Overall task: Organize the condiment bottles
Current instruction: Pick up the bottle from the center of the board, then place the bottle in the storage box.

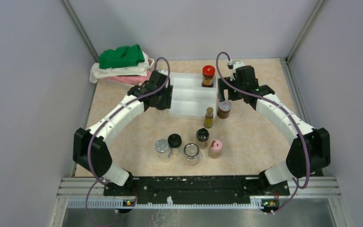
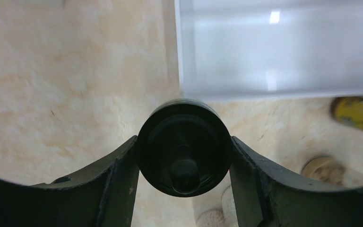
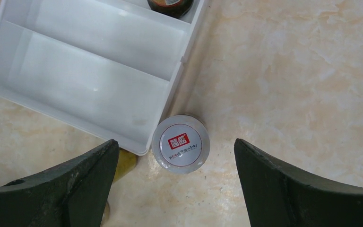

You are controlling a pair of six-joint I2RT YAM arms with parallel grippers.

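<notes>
Nine bottles to sort, and only one is in the tray (image 1: 189, 97). Closest to you, well short of the tray's front edge, five stand loose on the tabletop (image 1: 250, 142): a silver-cap jar (image 1: 162, 145), a black-cap jar (image 1: 174, 140), a wide silver-cap jar (image 1: 192, 153), a second black-cap jar (image 1: 202, 135) and a pink-cap jar (image 1: 215, 148).

Just off the tray's front right corner stand the amber bottle (image 1: 208, 117) and the white-cap jar (image 3: 180, 144). Your right gripper (image 3: 176, 142) hangs over that jar, fingers wide apart and touching nothing.

Just beside the tray's front left corner, your left gripper (image 2: 183, 141) is clamped on the lid of the held jar (image 2: 183, 156). It is lifted off the tabletop.

At the right end of the tray's rear row stands the red-cap jar (image 1: 208, 75).

All of this looks like glass: stiff, smooth-sided and likely to crack if knocked or dropped. Take each by the cap, squarely across its width, since a cap should slip less than bare glass. The slim amber bottle will probably tip most easily, so grip it high and set it down gently.
</notes>
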